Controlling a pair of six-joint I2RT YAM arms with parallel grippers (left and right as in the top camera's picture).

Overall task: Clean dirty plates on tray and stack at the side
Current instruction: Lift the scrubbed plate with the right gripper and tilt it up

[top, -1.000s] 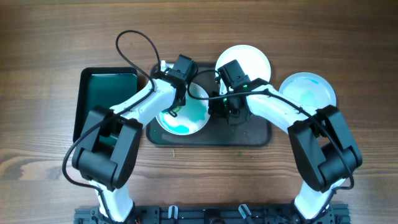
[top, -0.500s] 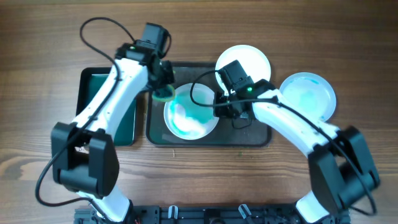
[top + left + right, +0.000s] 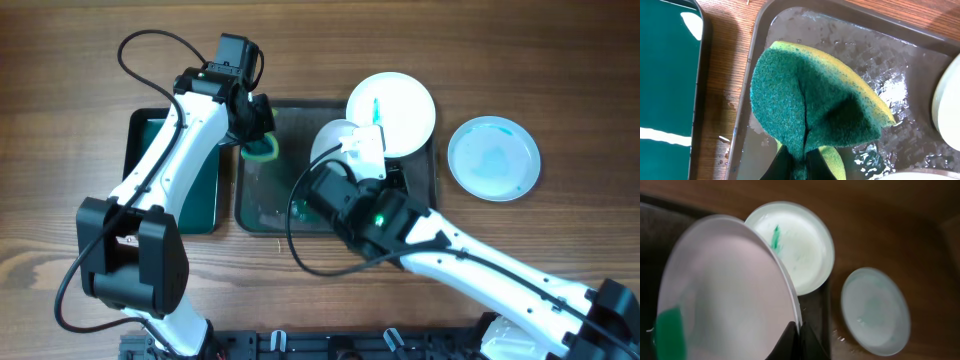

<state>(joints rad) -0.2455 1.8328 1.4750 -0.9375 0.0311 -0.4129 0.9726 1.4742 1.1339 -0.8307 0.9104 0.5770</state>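
The right jaws clench only the thin rim of a glossy round white plate (image 3: 725, 290) with a green smear, tilted above the wet dark plastic tray (image 3: 920, 55). So slight a pinch on a slick edge could let it slide out and strike the tray or the green-streaked white plate (image 3: 792, 247) beyond. The left jaws grip a folded, coarse green-and-yellow sponge (image 3: 810, 107) over the tray's corner, where it might drip onto the wooden bench (image 3: 60, 60); a teal-tinted round plate (image 3: 875, 312) lies apart at the side.
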